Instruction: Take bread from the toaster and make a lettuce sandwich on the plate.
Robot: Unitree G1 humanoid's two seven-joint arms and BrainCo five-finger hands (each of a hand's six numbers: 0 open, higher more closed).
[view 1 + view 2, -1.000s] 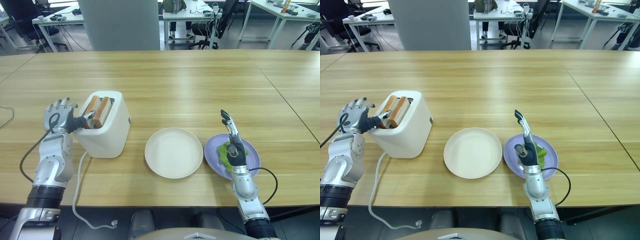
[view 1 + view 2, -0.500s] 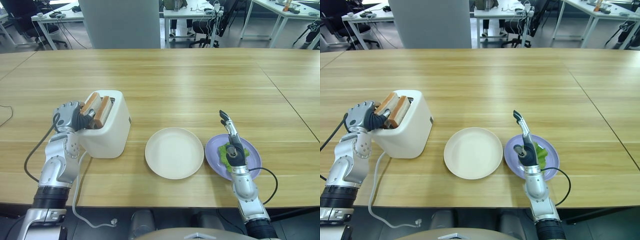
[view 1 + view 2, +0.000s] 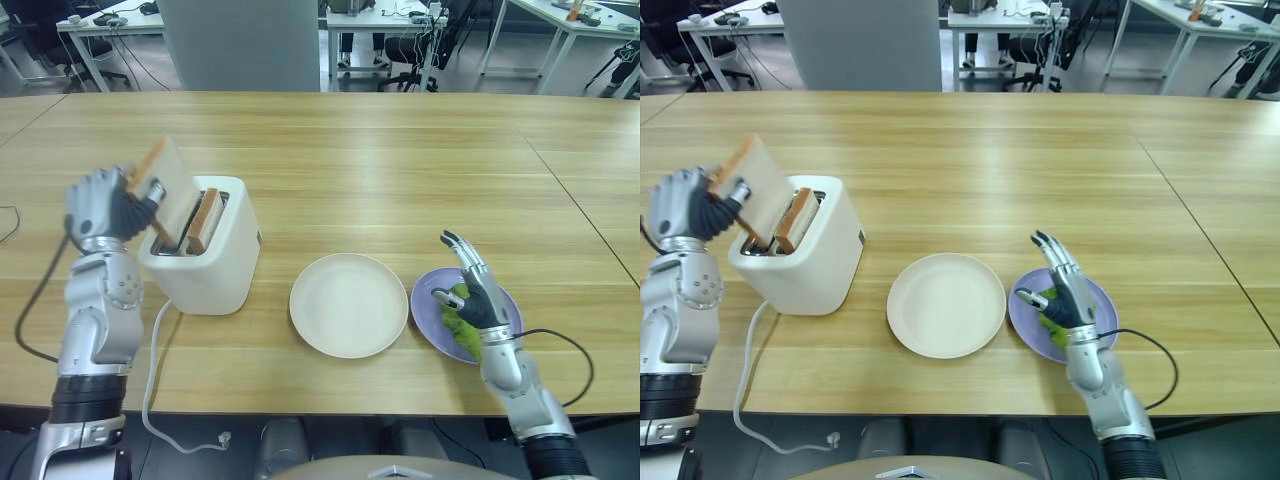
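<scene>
Left eye view: your left hand [image 3: 100, 205] grasps one bread slice [image 3: 172, 190], half out of the toaster [image 3: 210, 270]; the other slice [image 3: 203, 218] sits slotted. Your right hand [image 3: 478, 295] is spread, holding nothing, over the lettuce [image 3: 452, 322]. Nothing is assembled on the plate [image 3: 348, 305] yet.

You've got toaster [image 3: 210, 275] at 9 o'clock of the plate [image 3: 348, 305], one bread slice [image 3: 201, 219] in its slot; second dish [image 3: 424, 312] at 3 o'clock, lettuce [image 3: 455, 325] on it

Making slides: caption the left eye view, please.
Left hand grips a bread slice tilted out of the toaster; right hand over lettuce on the purple plate.
</scene>
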